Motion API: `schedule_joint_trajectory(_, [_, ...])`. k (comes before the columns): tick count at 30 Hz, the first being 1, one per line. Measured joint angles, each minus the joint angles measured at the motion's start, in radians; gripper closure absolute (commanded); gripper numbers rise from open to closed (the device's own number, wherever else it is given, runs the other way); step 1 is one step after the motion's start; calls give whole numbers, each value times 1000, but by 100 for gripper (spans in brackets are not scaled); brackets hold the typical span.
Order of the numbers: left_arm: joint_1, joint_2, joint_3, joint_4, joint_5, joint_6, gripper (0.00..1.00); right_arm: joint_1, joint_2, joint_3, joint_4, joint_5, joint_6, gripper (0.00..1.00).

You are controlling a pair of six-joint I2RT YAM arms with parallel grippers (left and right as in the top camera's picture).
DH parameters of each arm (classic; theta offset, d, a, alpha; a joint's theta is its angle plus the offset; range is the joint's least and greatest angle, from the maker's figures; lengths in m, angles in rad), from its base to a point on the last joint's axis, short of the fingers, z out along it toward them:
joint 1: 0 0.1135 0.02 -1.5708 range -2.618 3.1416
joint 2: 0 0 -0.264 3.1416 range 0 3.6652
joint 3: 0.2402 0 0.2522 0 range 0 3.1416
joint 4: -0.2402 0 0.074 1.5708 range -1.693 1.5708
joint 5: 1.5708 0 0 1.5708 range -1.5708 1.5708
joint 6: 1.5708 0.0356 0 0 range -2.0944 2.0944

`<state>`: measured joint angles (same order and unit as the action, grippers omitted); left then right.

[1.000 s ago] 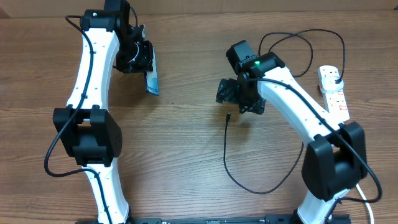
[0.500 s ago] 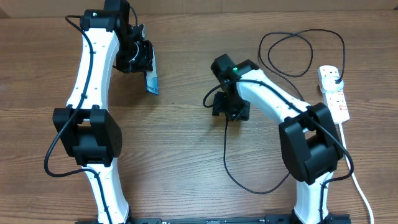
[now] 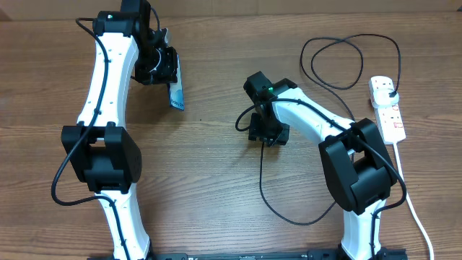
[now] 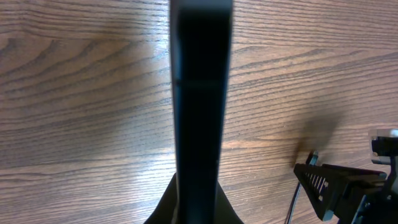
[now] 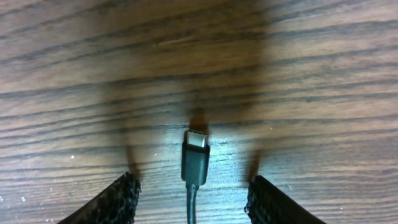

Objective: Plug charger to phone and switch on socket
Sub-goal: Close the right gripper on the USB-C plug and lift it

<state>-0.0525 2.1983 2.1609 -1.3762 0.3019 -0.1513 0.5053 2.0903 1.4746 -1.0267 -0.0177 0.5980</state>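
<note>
My left gripper [image 3: 164, 72] is shut on the phone [image 3: 176, 95] and holds it edge-up at the back left. In the left wrist view the phone is a dark upright bar [image 4: 200, 93] between the fingers [image 4: 199, 208]. The charger [image 3: 261, 180] is a thin black cable looping over the table to a black plug in the socket [image 3: 388, 114] at the right. My right gripper [image 3: 267, 134] is low over the cable's connector tip. In the right wrist view the tip [image 5: 195, 155] lies on the wood between the open fingers [image 5: 195, 200], untouched.
The socket's thick white cord [image 3: 413, 211] runs down the right edge. The cable makes a loop at the back right [image 3: 339, 61] and another near the front [image 3: 289, 220]. The right gripper also shows at the lower right of the left wrist view [image 4: 348, 193].
My right gripper has moved left and toward the front, coming down over the connector tip. The left arm and the phone have not moved.
</note>
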Motion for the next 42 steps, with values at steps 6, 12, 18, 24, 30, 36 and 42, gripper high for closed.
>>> schedule_joint_trajectory(6, [0,0,0,0,0,0,96,-1,-7,-30,24,6,1,62])
schedule_joint_trajectory(12, [0,0,0,0,0,0,96,-1,-8,-31,28,-1,0,72])
schedule_joint_trajectory(18, [0,0,0,0,0,0,96,-1,-8,-32,39,-12,0,80])
schedule_joint_trajectory(24, [0,0,0,0,0,0,96,-1,-8,-32,37,-19,1,76])
schedule_joint_trajectory(30, [0,0,0,0,0,0,96,-1,-8,-32,31,-30,2,80])
schedule_joint_trajectory(36, [0,0,0,0,0,0,96,-1,-8,-33,31,-34,2,87])
schedule_joint_trajectory(42, [0,0,0,0,0,0,96,-1,-8,-34,32,-35,4,87])
